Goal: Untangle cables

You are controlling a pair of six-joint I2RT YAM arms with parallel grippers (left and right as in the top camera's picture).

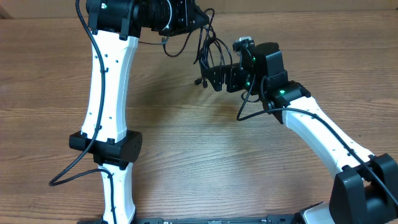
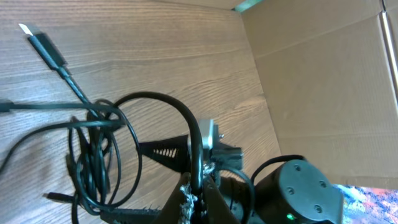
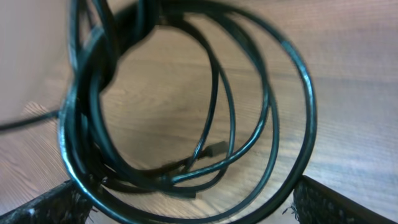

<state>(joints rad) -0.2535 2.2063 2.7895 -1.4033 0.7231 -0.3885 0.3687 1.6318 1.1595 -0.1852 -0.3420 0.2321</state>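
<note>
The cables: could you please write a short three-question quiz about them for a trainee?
1. True or false: the left tool is shut on one of the cables.
2. The right tool is: A) open, with cable loops in front of it; B) shut on a plug; C) out of view.
3. Fill in: the cables hang over a ___ table.

Key: 1 true; 2 A; 3 wooden.
</note>
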